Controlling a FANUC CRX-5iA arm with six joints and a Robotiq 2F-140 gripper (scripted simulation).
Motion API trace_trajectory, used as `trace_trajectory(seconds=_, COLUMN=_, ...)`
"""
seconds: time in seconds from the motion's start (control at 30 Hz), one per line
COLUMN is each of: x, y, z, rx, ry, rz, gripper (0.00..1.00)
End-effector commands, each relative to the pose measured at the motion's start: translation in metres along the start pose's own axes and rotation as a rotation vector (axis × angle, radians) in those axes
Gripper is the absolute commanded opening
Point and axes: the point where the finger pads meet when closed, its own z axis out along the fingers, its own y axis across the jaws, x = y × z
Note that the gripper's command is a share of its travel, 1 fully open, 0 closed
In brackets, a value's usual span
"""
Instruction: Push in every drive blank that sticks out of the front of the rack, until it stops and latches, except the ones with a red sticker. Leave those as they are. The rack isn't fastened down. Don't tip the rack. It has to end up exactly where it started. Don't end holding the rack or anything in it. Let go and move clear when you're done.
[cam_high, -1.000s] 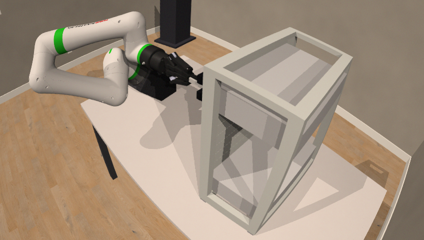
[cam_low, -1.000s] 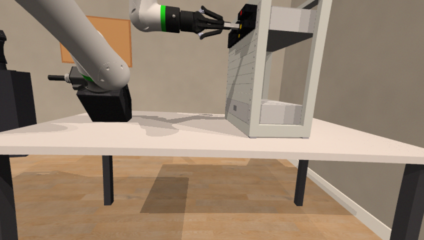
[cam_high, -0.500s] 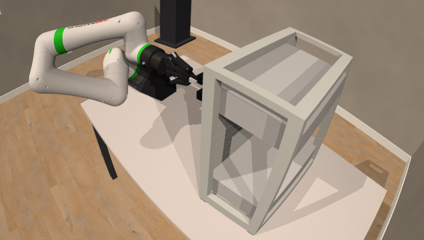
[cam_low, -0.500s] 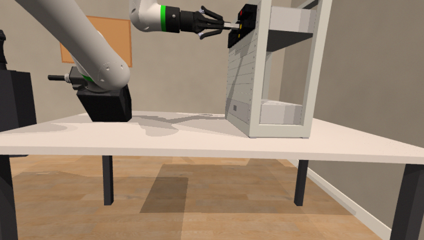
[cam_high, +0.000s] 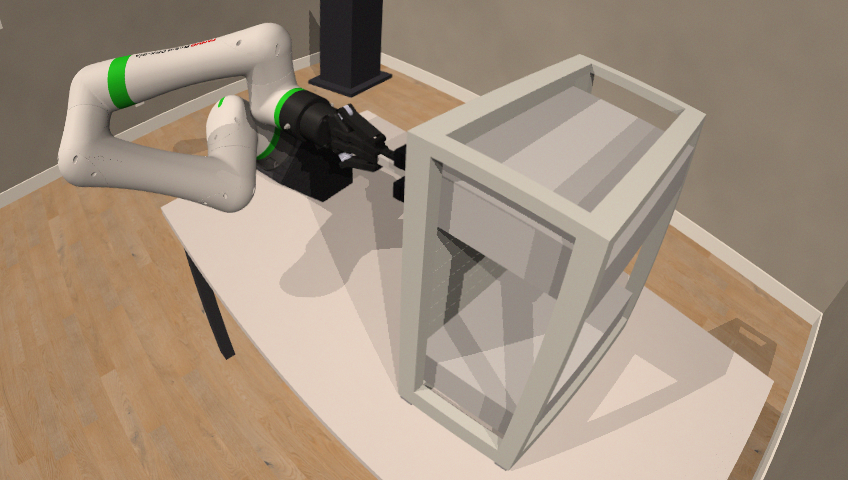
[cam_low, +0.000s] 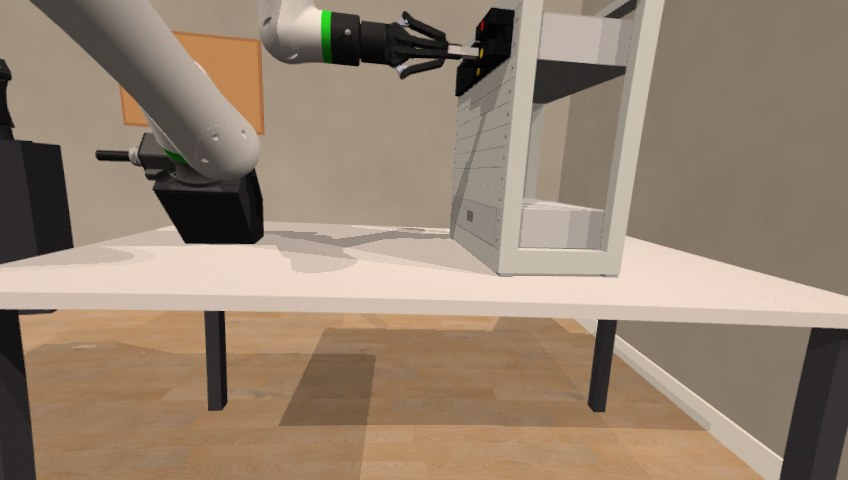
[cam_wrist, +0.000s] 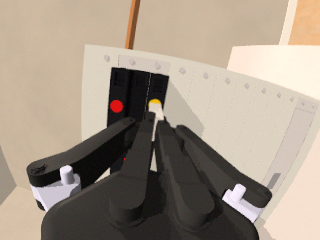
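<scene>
The light grey rack (cam_high: 416, 267) (cam_low: 511, 178) (cam_wrist: 220, 120) stands upright on the white table (cam_high: 267, 249) (cam_low: 357, 279). Black drive blanks sit at the top of its front. One carries a red sticker (cam_low: 487, 23) (cam_wrist: 116, 106) and sticks out. The one just below carries a yellow sticker (cam_low: 482, 52) (cam_wrist: 155, 103); its face appears set a little deeper. My gripper (cam_high: 387, 155) (cam_low: 474, 52) (cam_wrist: 153, 112) is shut and empty, level, with its fingertips against the yellow-stickered blank. A further black part (cam_high: 399, 189) (cam_low: 468, 80) shows below the fingers. The lower slots carry flush grey panels.
The arm's black base (cam_high: 315, 172) (cam_low: 208, 208) stands on the table's far end. A dark column (cam_high: 351, 41) stands behind the table. Inside the rack are a grey box up high (cam_low: 583, 38) and a grey unit at the bottom (cam_low: 559, 223).
</scene>
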Motion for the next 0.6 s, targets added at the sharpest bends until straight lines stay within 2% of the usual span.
trace_trajectory(seconds=0.0, x=0.0000, y=-0.0004, z=0.0012, rx=0.001, ry=0.000, rz=0.000, gripper=0.00)
trace_trajectory(seconds=0.57, x=0.0000, y=-0.0002, z=0.0100, rx=0.001, ry=0.000, rz=0.000, gripper=0.00)
